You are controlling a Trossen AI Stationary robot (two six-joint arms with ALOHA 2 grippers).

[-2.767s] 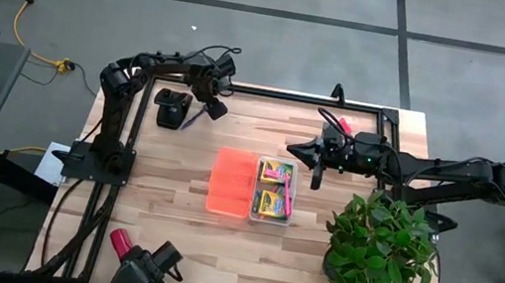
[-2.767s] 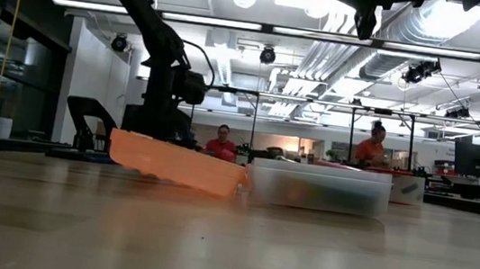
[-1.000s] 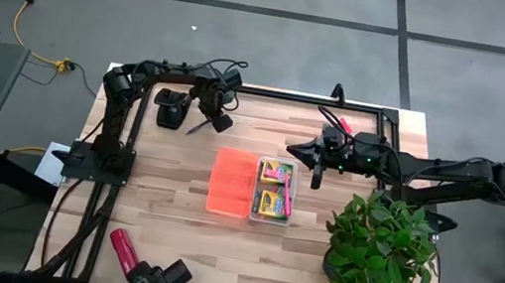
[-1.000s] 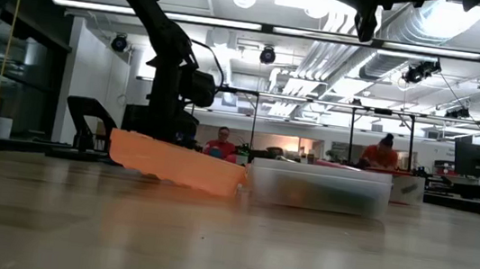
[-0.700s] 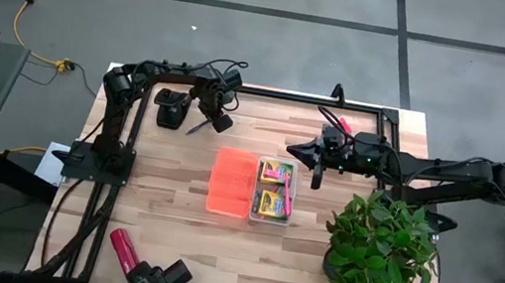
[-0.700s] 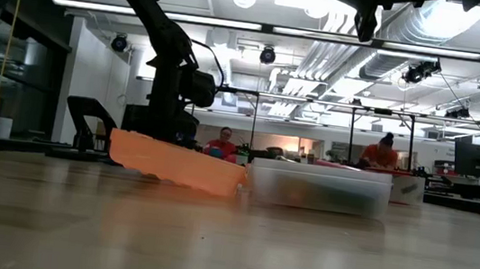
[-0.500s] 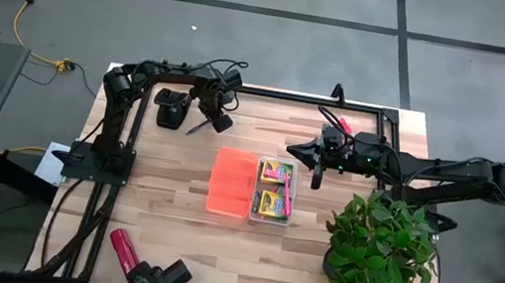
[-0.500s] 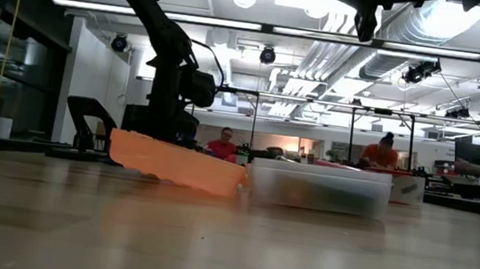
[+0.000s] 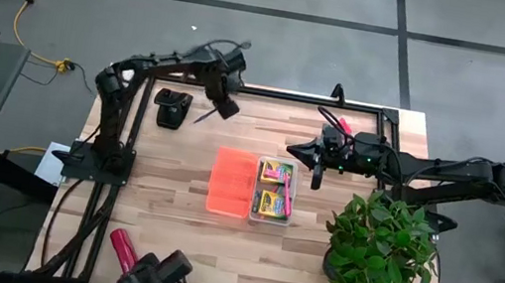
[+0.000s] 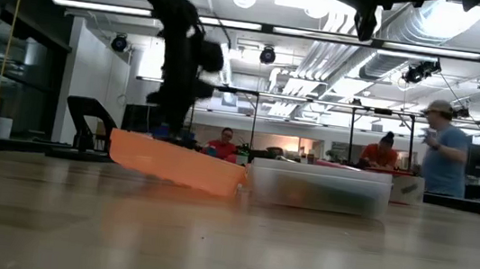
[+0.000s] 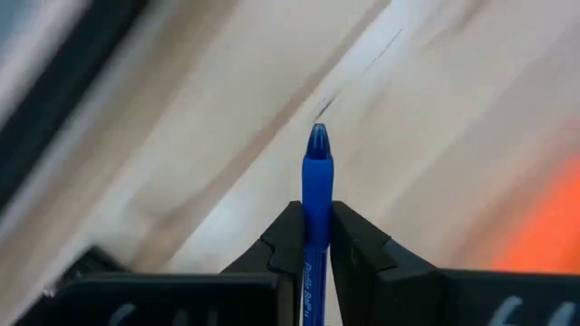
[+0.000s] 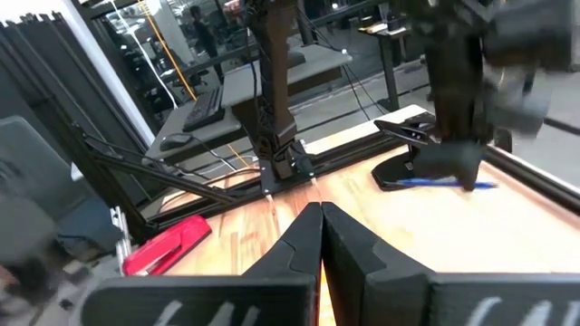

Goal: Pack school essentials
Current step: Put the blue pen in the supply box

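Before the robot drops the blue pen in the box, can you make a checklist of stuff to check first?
1. Pen held tight: ok. The left end effector is shut on the blue pen.
2. Pen lifted off the table: ok. It hangs above the wood in the high view.
3. Box open: ok. The clear box has its orange lid lying open beside it.
4. Room in the box: cannot tell. Two crayon boxes and a pink marker already sit inside.
5. Right end effector out of the way: not ok. It hovers shut near the box's far corner.
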